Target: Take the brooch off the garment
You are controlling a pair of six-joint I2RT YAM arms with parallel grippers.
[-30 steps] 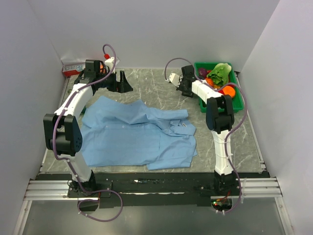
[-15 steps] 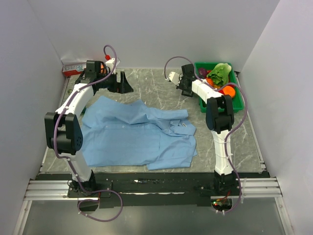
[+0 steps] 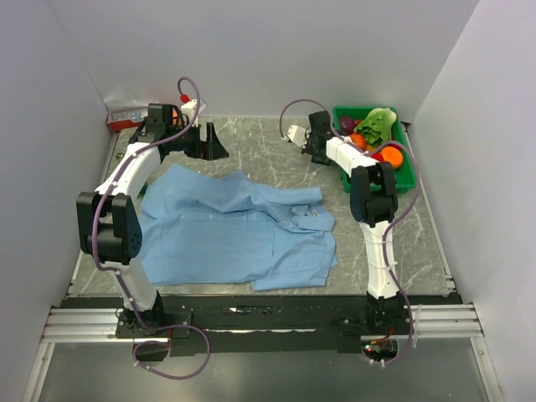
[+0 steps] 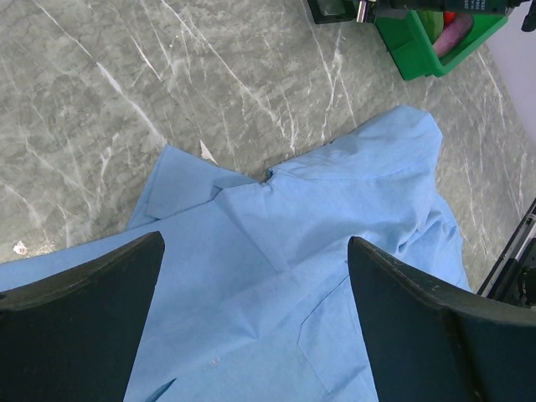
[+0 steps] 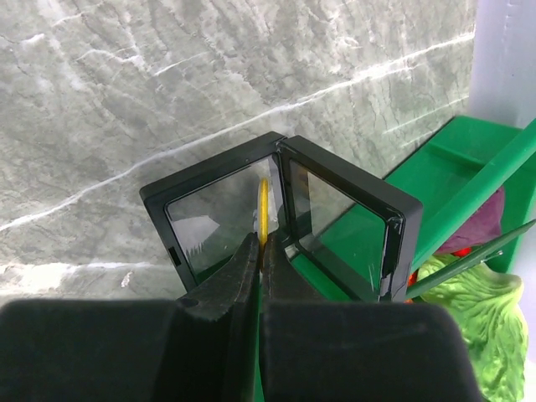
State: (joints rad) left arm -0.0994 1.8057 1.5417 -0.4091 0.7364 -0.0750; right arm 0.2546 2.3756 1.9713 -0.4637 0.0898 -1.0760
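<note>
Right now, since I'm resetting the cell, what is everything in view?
shirt: one, light blue, spread mid-table
bin: one, green, far right
lettuce: one, green, in bin
other produce: several, orange and purple, in bin
display case: one, black with clear panes, open beside bin
brooch: one, yellow-gold, pinched edge-on over display case
box: one, red and white, far left corner
table: one, grey marble, under all
left gripper: one, black, open by shirt's far edge
right gripper: one, black, shut on brooch
</note>
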